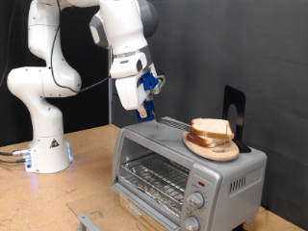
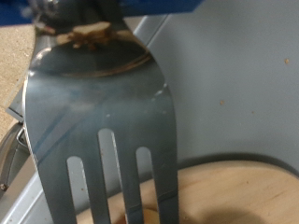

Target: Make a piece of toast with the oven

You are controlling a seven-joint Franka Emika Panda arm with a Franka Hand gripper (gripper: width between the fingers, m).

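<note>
The silver-grey toaster oven (image 1: 183, 171) stands at the exterior view's lower right, its wire rack (image 1: 154, 175) showing at the front. On its top lies a round wooden plate (image 1: 214, 149) with a stack of bread slices (image 1: 212, 129); I cannot single out the one piece of toast. My gripper (image 1: 146, 96) hangs above the oven's top, towards the exterior view's left of the plate. It is shut on a flat metal fork (image 2: 103, 103). In the wrist view the fork's tines point down at the plate's wooden rim (image 2: 234, 191), over the oven's grey top (image 2: 234, 84).
A black upright stand (image 1: 234, 114) rises behind the plate on the oven. The round knobs (image 1: 197, 200) are at the oven's right front. The arm's white base (image 1: 46, 144) stands on the wooden table (image 1: 87, 154) at the left. A dark curtain forms the background.
</note>
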